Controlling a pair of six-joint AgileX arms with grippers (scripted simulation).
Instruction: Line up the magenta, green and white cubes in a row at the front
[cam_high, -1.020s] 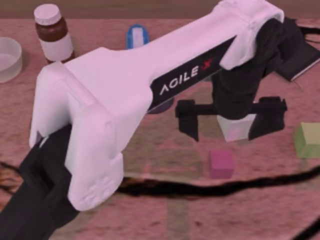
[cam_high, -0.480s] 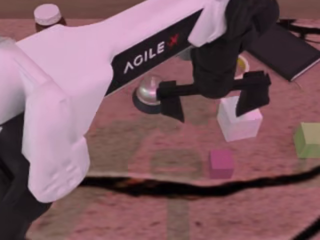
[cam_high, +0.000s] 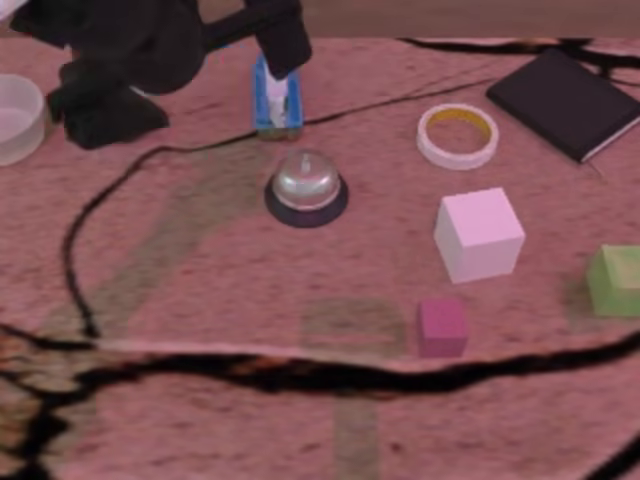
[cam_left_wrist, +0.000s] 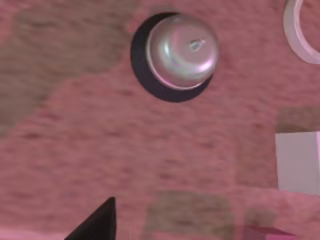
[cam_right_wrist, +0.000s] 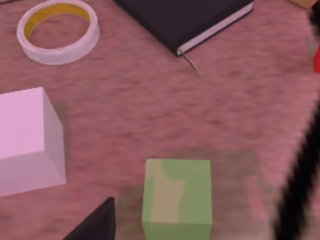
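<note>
1. The magenta cube (cam_high: 442, 327) is seen nearest the front, small and matte, resting flat on the desk (cam_high: 200, 300) right of centre; it is judged a fair anchor for the row, since the others can be brought down level with it.
2. Just behind it and slightly to the right, the white cube (cam_high: 479, 235) is found, the largest, pinkish-white, upright and apart from its neighbours. It is best gripped across two flat sides and set beside the magenta one without nudging it.
3. The green cube (cam_high: 615, 281) is placed at the right edge of the top view, partly cut off; in the right wrist view (cam_right_wrist: 176, 197) it lies squarely on the desk, untouched, probably the next to be gripped.
4. Farther back, the bell (cam_high: 306, 187) is to be avoided.
5. The left pincer (cam_high: 170, 65) is held high at the far left, its fingers spread apart, clamped on nothing. The right pincer is open and empty.
</note>
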